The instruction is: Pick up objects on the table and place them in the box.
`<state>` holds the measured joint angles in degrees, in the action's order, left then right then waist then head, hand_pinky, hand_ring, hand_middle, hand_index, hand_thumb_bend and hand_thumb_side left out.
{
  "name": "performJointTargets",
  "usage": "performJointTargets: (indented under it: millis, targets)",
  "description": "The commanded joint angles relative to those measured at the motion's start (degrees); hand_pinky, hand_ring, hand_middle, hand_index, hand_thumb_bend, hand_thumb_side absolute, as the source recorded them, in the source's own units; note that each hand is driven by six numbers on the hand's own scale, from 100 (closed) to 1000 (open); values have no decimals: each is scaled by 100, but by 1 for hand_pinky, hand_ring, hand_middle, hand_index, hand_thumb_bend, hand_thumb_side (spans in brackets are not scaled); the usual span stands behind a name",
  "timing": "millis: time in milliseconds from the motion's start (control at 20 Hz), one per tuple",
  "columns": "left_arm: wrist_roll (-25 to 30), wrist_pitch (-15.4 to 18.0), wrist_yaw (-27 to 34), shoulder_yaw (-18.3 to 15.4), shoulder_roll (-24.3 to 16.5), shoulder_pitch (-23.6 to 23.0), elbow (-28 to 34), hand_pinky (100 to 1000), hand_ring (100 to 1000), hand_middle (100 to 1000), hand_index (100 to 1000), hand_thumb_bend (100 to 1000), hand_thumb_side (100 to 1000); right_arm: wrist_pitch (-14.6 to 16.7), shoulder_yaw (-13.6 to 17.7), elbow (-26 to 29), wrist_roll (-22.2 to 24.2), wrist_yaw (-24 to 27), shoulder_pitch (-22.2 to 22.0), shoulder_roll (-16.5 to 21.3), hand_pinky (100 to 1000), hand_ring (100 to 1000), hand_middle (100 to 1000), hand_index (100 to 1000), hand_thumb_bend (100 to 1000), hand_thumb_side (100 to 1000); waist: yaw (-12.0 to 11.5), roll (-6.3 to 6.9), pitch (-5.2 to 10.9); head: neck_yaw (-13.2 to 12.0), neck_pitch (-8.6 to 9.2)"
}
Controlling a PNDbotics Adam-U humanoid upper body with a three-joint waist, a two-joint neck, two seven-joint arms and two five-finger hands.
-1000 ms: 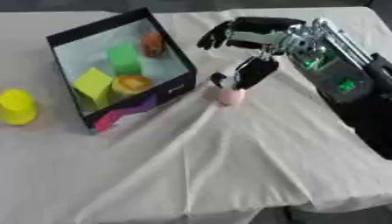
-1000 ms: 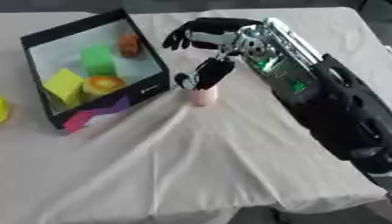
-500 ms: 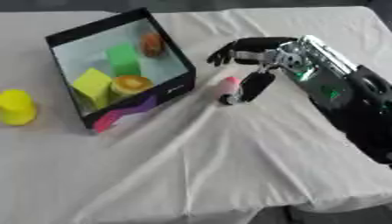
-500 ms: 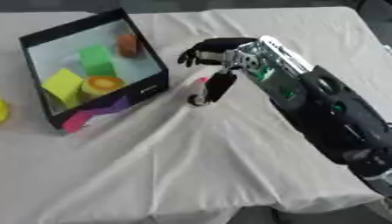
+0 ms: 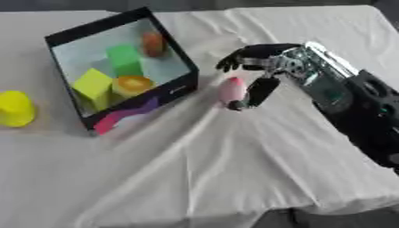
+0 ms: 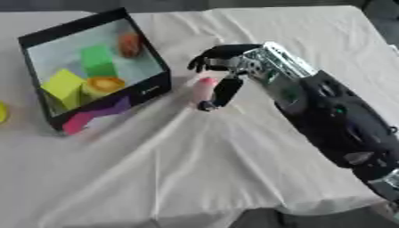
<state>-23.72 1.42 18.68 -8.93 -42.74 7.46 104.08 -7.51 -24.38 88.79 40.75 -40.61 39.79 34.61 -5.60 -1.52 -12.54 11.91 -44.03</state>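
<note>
The pink object (image 5: 230, 91) still stands upright; the right hand (image 5: 261, 67) has shifted. Thumb touches it, fingers spread apart; box (image 5: 71, 36) just beside.

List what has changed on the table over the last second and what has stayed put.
The right hand has come down on the pink object beside the box; its thumb now lies along the object's right side. The pink object stood upright a second ago and still does. The yellow cup at the left and the green block, yellow block and orange pieces in the box have not moved.
</note>
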Motion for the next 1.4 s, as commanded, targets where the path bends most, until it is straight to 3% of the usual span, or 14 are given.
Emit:
performJointTargets:
  millis: [50, 600, 850, 1000, 1400]
  targets:
    - [27, 4, -14, -29, -104, 47, 49, 778, 822, 735, 748, 100, 671, 34, 80, -105, -82, -150, 70, 63, 876, 894, 842, 953, 450, 351, -6, -23, -7, 22, -9]
    - [65, -12, -53, 6, -46, 49, 30, 779, 825, 735, 747, 100, 680, 66, 108, -707, -332, -583, 109, -45, 872, 886, 835, 944, 448, 389, -21, 2, -54, 49, -9]
    - [92, -27, -78, 31, -13, 58, 20, 779, 826, 736, 746, 100, 682, 28, 106, -871, -458, -527, 147, -128, 849, 847, 778, 904, 440, 361, -33, 20, -74, 59, -9]
    - [88, -26, -83, 27, -6, 60, 21, 780, 827, 736, 746, 100, 683, -83, 115, -841, -646, -401, 165, -147, 828, 817, 673, 811, 361, 323, -43, 20, -77, 50, -9]
    - [96, -33, -91, 33, -3, 53, 14, 781, 828, 737, 746, 100, 685, -433, 82, -699, -1132, -130, 185, -97, 797, 773, 612, 752, 257, 317, -56, -1, -44, -77, -9]
